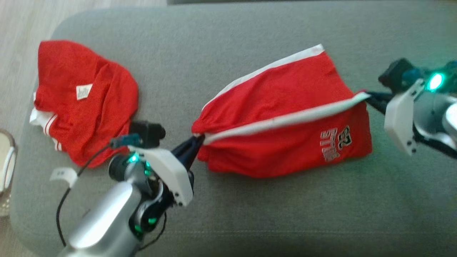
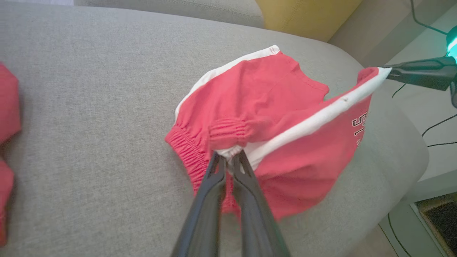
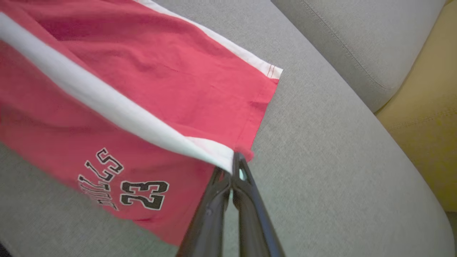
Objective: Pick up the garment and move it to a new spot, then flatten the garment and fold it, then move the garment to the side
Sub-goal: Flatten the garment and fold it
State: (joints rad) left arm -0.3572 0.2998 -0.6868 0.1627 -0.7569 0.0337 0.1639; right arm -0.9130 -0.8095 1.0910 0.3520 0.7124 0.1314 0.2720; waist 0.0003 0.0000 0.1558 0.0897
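Note:
The garment (image 1: 285,107) is a pair of red shorts with white side stripes and black "23" lettering, stretched between my two grippers above the grey sofa cushion (image 1: 250,214). My left gripper (image 1: 200,139) is shut on the elastic waistband end (image 2: 228,151). At the leg hem, my right gripper (image 1: 367,96) is shut on the white stripe's end (image 3: 234,160). The shorts (image 3: 125,107) hang from that taut stripe, their lower part drooping to the cushion. In the left wrist view my right gripper (image 2: 387,71) pinches the far corner.
A second red garment (image 1: 82,100) with a white label lies crumpled at the cushion's left end. A grey back cushion (image 3: 357,35) and a yellow pillow (image 3: 425,117) lie beyond the seat. Bare floor with cables (image 2: 439,125) lies past the cushion's right edge.

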